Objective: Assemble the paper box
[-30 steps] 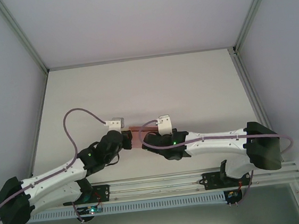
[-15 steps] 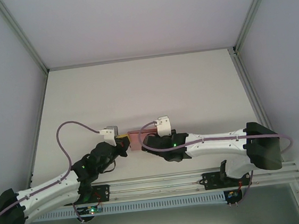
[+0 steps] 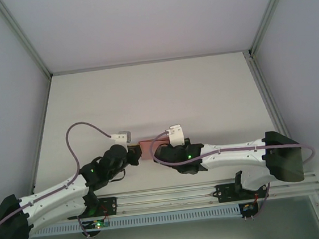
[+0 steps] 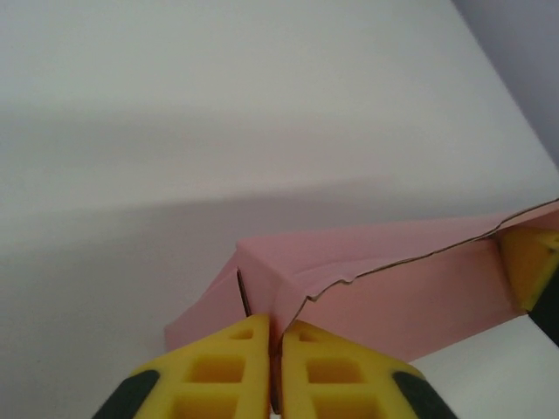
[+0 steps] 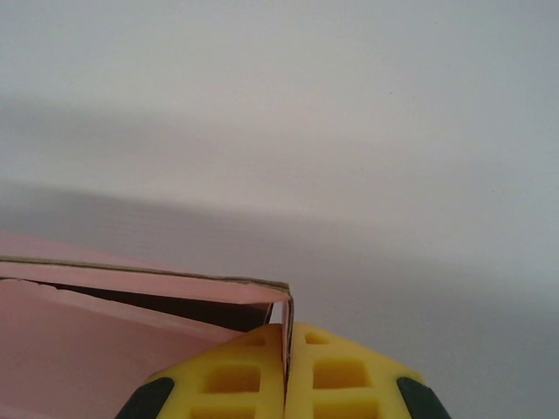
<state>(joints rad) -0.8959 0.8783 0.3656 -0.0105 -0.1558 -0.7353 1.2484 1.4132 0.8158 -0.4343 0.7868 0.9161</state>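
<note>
The paper box (image 3: 146, 148), a small pink card box, hangs between my two grippers near the table's front middle. My left gripper (image 3: 136, 154) grips its left end. In the left wrist view the yellow fingers (image 4: 227, 371) are pinched on a pink card edge of the paper box (image 4: 393, 279), with the left gripper (image 4: 279, 353) slightly open. My right gripper (image 3: 156, 152) grips the right end. In the right wrist view the right gripper (image 5: 286, 362) is shut on a thin upright wall of the paper box (image 5: 96, 349), whose dark inside shows. The right gripper's yellow fingertip (image 4: 529, 262) presses the far end.
White table (image 3: 157, 97) stretches away behind the box, bounded by metal frame rails (image 3: 26, 48) and grey walls on both sides. The arms' mounting rail (image 3: 173, 198) runs along the near edge.
The left arm shifted slightly back and down to the left, then returned toward the box. The right arm and the box have barely shifted.
</note>
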